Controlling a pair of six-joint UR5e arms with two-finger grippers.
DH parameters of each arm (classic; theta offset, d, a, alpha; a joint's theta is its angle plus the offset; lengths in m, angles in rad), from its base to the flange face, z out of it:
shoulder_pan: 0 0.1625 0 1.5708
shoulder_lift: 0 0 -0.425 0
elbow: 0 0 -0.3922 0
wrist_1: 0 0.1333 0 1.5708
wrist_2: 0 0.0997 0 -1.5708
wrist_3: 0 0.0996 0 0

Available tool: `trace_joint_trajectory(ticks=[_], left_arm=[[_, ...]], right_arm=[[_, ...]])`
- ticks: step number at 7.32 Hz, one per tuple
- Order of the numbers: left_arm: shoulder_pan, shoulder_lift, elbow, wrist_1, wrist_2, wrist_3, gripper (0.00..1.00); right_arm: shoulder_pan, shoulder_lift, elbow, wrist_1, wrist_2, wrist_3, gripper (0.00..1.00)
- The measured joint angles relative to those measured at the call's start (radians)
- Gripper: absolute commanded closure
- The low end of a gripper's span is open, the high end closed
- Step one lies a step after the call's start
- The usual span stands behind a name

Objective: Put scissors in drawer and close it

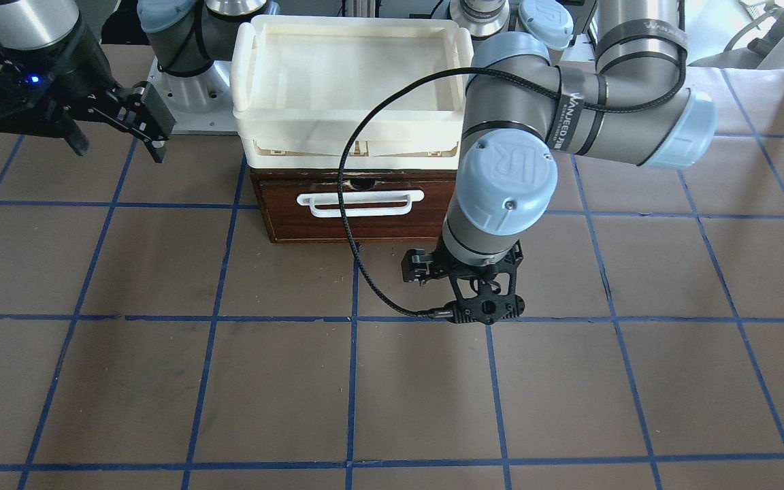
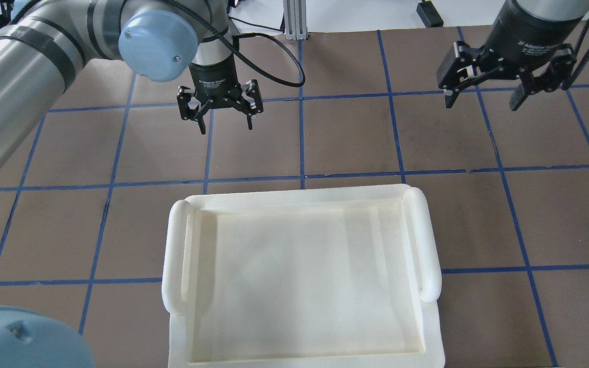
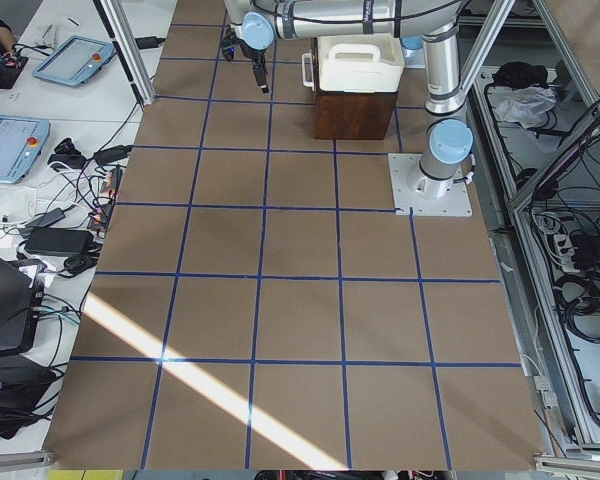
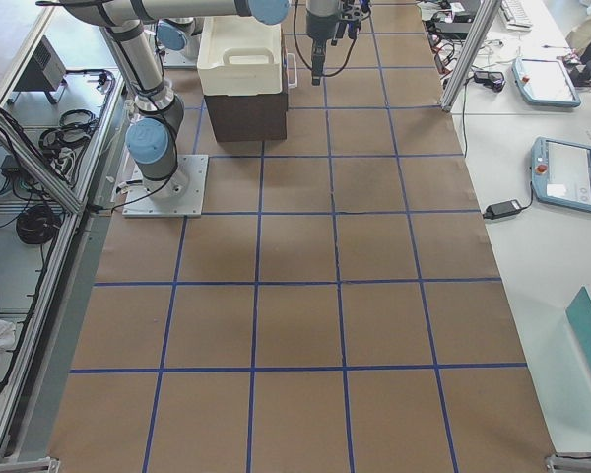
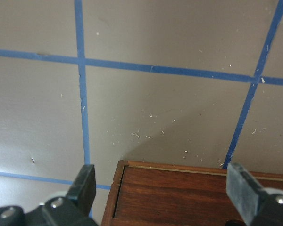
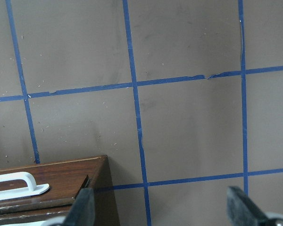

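The dark brown drawer (image 1: 358, 221) with its white bar handle (image 1: 360, 202) looks pushed in under the cream-white tray (image 1: 246, 75). The scissors show in no view. My left gripper (image 2: 226, 127) is open and empty, pointing down over the table just in front of the drawer's corner (image 5: 179, 197). It also shows in the front view (image 1: 463, 275) and in its own wrist view (image 5: 164, 186). My right gripper (image 2: 482, 102) is open and empty, raised off to the drawer's other side (image 1: 120, 150). Its wrist view (image 6: 162, 207) shows the drawer front (image 6: 61, 181).
The cream tray (image 2: 177, 255) sits on top of the drawer unit (image 3: 353, 115) and hides it from overhead. A black cable (image 1: 351, 224) from the left wrist hangs across the drawer front. The brown table has blue grid lines. The right arm's base (image 1: 184, 95) stands beside the unit.
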Motion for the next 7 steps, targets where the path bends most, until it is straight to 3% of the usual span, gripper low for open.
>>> trace_joint_trajectory(ticks=[3, 7], left_arm=[[0.140, 0.074, 0.013, 0.047, -0.003, 0.205, 0.00], [0.215, 0.220, -0.021, 0.038, -0.006, 0.261, 0.00]], right_arm=[[0.000, -0.003, 0.000, -0.002, 0.000, -0.002, 0.00], [0.000, -0.029, -0.001, -0.014, -0.004, 0.006, 0.00]])
